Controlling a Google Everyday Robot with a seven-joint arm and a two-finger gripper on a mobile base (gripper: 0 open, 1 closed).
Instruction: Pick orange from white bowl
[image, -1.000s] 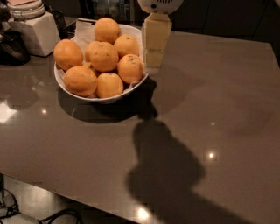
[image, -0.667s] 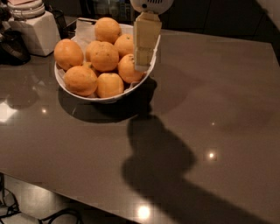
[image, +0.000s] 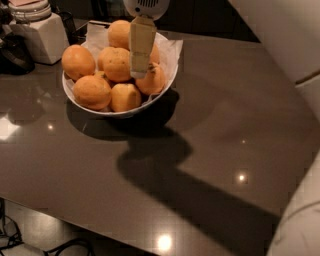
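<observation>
The white bowl (image: 120, 113) stands at the back left of the dark glossy table, lined with crinkled white paper and piled with several oranges. My gripper (image: 140, 74) hangs from its round white wrist directly over the bowl's right half. Its cream tip hovers above the fruit, between a speckled orange (image: 117, 64) in the middle and an orange (image: 153, 83) at the bowl's right side, which it partly covers. Other oranges (image: 78, 61) lie along the bowl's left and front.
A white boxy appliance (image: 44, 36) and a dark rounded object (image: 14, 54) stand left of the bowl. My white arm (image: 280, 30) crosses the upper right and a white body part (image: 300, 225) fills the lower right corner. The table's front edge (image: 100, 226) runs along the bottom.
My gripper has moved left, from beside the bowl's right rim to above the oranges, and sits slightly lower. The bowl and the oranges have not shifted.
</observation>
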